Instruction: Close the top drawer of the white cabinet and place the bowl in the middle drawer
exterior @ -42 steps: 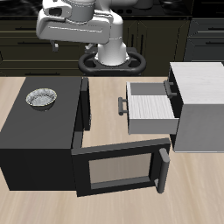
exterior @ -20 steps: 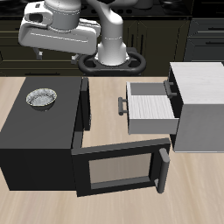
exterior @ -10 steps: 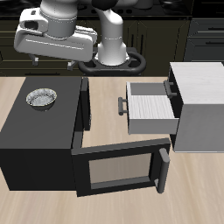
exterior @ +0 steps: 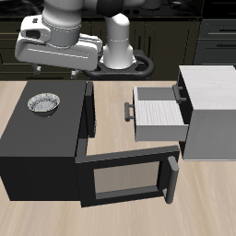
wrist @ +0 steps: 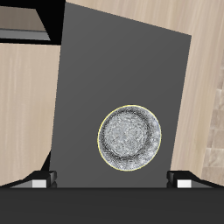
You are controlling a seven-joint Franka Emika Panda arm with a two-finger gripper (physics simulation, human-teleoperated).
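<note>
Overhead, claw (wrist: 112, 181) spread open above the bowl (exterior: 43, 102) on the black box (exterior: 37, 138); risk: off-centre descent clips the rim, skidding it off.

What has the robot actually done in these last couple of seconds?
Only the arm moved: its end effector swung across from near the base to hover above the bowl on the black box. Nothing was grasped. The bowl, the open middle drawer and the box's door stayed put.
</note>
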